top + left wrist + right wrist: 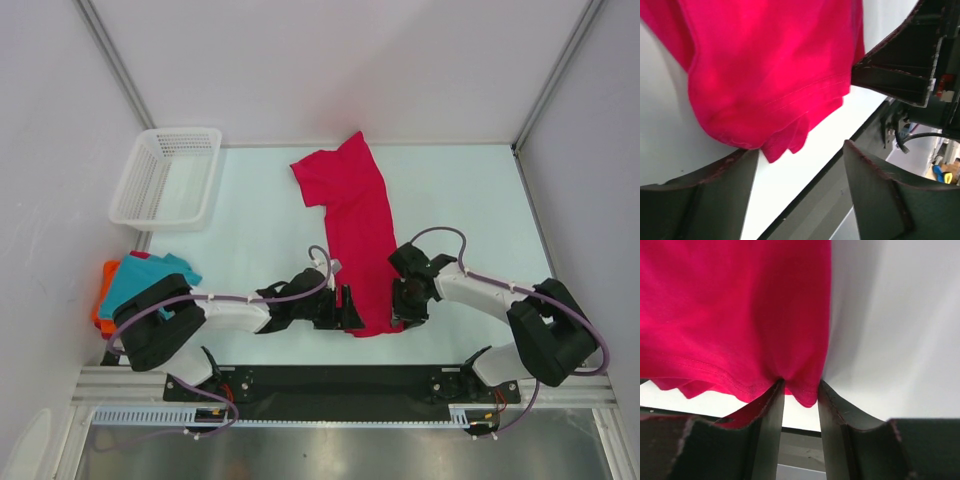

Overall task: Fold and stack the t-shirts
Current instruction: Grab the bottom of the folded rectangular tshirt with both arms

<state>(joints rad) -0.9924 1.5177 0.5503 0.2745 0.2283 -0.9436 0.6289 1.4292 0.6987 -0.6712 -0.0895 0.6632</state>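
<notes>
right fingers are pinched on the hem corner of the crimson-pink t-shirt, left fingers spread wide, hem right at one tip, ungripped

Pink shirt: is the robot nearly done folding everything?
Yes, nearly. The pink shirt looks folded into a long strip. The right gripper pinches its near hem; the left gripper is open beside it. The teal shirt and orange shirt lie folded in a stack.
</notes>
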